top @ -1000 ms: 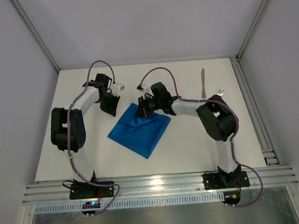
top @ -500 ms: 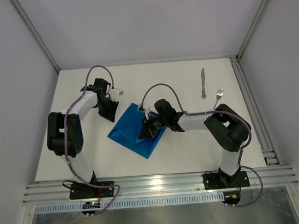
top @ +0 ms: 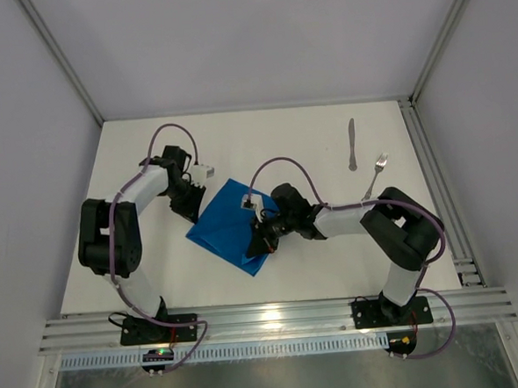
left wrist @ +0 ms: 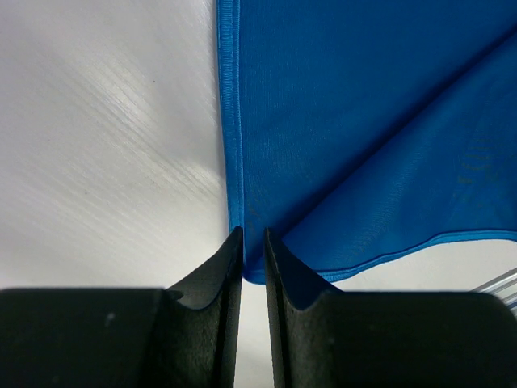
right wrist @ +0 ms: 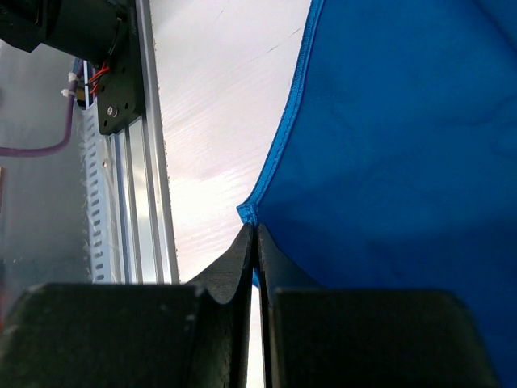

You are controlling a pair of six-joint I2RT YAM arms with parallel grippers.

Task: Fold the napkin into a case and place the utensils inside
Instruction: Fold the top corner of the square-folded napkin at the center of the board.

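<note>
In the left wrist view the napkin [left wrist: 363, 121] runs out of the picture ahead of the left gripper [left wrist: 254, 238] and to its right. We cannot tell if cloth sits in the narrow gap between its tips. At the right gripper [right wrist: 255, 234] the pinched corner disappears between the closed tips, and the napkin is again cut off ahead and to the right. From above, the prongs of the fork [top: 376, 171] are too small to count.
</note>
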